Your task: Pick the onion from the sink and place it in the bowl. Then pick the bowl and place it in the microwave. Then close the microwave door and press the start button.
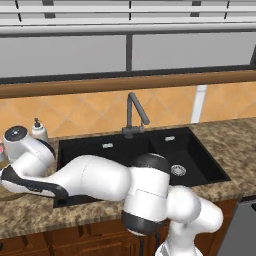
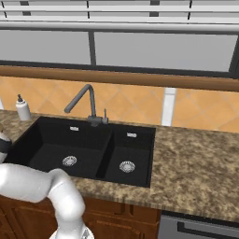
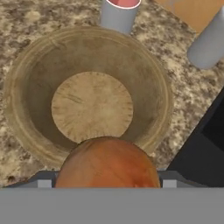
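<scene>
Your arm (image 1: 100, 177) is built of glossy white, rounded shells, bulging like swollen capsules at each link. You can see dark, near-black bands at the joints: one wraps the big elbow (image 1: 146, 195) above and below, another curves along the forearm (image 1: 30, 184). The link end near the wrist (image 1: 16, 134) carries a round grey cap with a dark ring. From the right base view, your white elbow tube (image 2: 60, 196) looks smooth and unmarked.
</scene>
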Available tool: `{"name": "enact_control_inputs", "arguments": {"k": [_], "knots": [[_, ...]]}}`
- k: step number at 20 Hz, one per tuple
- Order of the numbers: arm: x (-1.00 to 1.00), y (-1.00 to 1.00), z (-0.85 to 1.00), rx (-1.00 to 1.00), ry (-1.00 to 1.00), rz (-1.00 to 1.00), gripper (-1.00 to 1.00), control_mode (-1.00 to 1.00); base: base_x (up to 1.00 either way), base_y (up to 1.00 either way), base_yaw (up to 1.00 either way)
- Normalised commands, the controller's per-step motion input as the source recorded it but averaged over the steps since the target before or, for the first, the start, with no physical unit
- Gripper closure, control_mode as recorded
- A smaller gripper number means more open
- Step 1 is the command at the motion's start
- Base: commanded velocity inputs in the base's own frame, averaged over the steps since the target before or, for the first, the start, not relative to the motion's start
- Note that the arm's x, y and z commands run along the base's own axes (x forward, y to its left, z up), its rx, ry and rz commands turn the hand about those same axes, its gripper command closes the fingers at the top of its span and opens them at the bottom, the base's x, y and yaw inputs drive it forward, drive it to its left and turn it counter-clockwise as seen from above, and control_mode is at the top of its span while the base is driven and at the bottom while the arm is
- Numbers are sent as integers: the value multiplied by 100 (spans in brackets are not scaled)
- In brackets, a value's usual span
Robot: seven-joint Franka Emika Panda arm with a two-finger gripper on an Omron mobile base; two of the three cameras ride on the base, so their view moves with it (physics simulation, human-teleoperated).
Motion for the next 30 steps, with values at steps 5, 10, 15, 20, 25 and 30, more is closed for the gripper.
{"name": "enact_control_inputs", "arguments": {"k": [5,10,15,20,25,30], "knots": [[21,28,-34,-4,0,0,100,-100,0,0,0],[1,1,-55,-1,-1,0,100,-100,0,0,0],[9,1,-52,0,-4,0,-100,-100,0,0,0],[0,0,-31,0,-16,2,-100,-100,0,0,0],[0,0,17,0,-12,1,-100,-100,0,0,0],[0,3,48,1,0,0,-100,-100,0,0,0]]}}
